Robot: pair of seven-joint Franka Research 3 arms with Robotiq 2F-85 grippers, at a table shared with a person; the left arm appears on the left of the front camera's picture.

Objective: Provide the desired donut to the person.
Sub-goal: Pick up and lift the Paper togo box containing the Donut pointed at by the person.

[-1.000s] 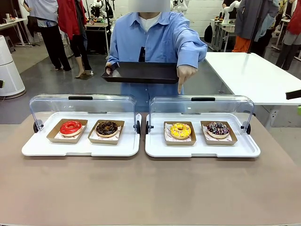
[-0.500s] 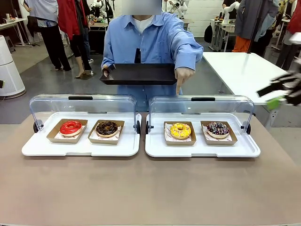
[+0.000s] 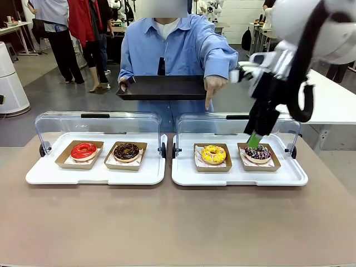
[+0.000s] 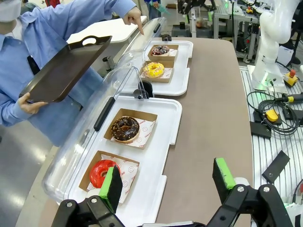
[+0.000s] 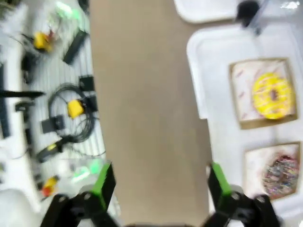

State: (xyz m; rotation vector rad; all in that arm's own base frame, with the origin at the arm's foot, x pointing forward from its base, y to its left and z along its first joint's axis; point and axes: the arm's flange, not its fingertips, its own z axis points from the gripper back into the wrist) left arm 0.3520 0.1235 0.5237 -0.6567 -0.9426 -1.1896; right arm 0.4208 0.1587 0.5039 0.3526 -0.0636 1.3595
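The person (image 3: 178,44) stands across the table, holding a dark tray (image 3: 161,87) in one hand. The other hand (image 3: 212,89) points a finger down over the yellow donut (image 3: 213,154). That donut shares the right white tray (image 3: 239,178) with a sprinkled chocolate donut (image 3: 257,152). A red donut (image 3: 83,150) and a chocolate donut (image 3: 126,151) lie in the left white tray (image 3: 94,175). My right gripper (image 3: 256,136) hangs open high in front of the right tray, holding nothing; its wrist view has the yellow donut (image 5: 272,97) to the right. My left gripper (image 4: 168,179) is open and empty, well away from the red donut (image 4: 99,172).
Each donut lies in a brown paper boat. Clear hinged lids (image 3: 97,125) stand raised behind both trays. Bare brown tabletop (image 3: 178,222) stretches in front of the trays. A white table (image 3: 334,100) stands at the back right, and bystanders stand farther off.
My right arm has swung in from the right edge toward the right tray. The person still points at the yellow donut; the dark tray shifted slightly left.
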